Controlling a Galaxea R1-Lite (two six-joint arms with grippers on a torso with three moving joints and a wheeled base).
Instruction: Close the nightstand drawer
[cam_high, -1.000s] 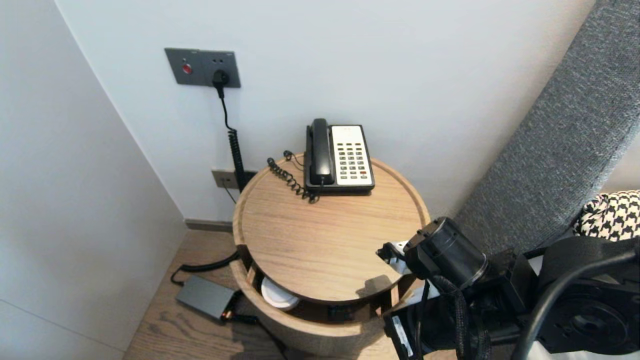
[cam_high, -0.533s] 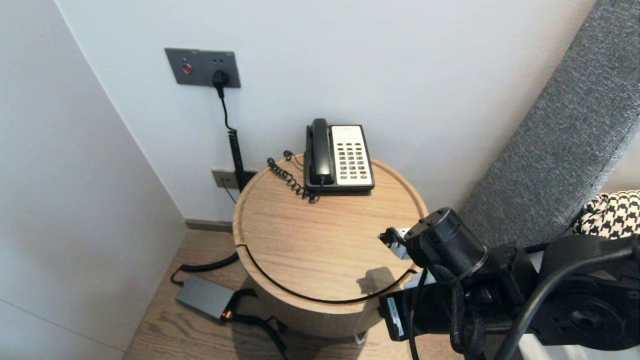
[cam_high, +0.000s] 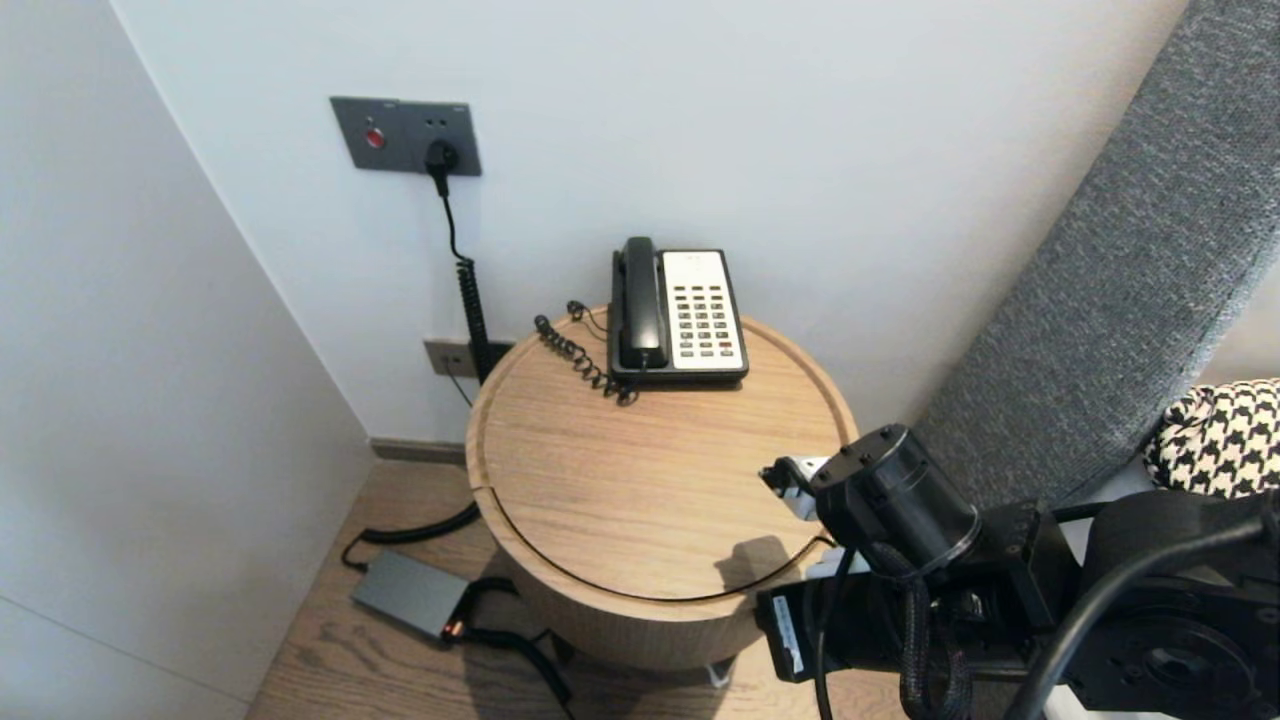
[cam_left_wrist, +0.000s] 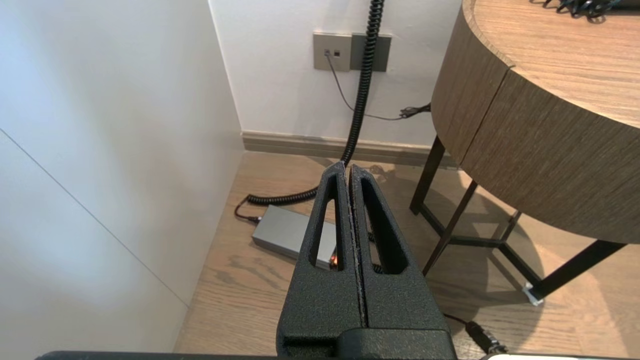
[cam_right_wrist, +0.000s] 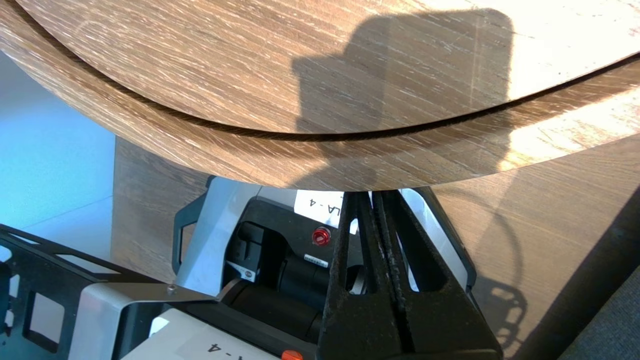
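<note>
- Head view: the round wooden table (cam_high: 640, 470) stands against the back wall, with the side wall well off to its left and a grey padded panel (cam_high: 1100, 320) just beside its right edge.
- The drawer (cam_high: 630, 630) is the curved front slice of the table. It sits pushed in flush, marked off only by a thin dark seam that arcs from left to right across the top. Its rounded face points toward the robot.
- A phone (cam_high: 680, 315) lies at the table's far edge. Its long side runs toward the wall, and the handset lies along its left.
- The right arm (cam_high: 900, 510) hangs over the table's front right rim, and its fingers are hidden beneath it.
- The floor to the left is open, apart from a grey power brick (cam_high: 410, 595) and its cables.
- Left wrist view: the left gripper (cam_left_wrist: 348, 170) is parked low beside the table, fingers clenched together on nothing. It points at the floor corner.
- The power brick lies just beyond its tips, and a coiled cable (cam_left_wrist: 362, 85) drops from the wall ahead. The table's dark legs (cam_left_wrist: 450, 225) stand to one side, with bare floor between.
- Right wrist view: the right gripper (cam_right_wrist: 374, 197) is pressed closed and holds nothing. Its tips reach the drawer's outer rim, though whether they touch cannot be told.
- The seam curves across the wood ahead, and the arm's shadow falls over it.
</note>
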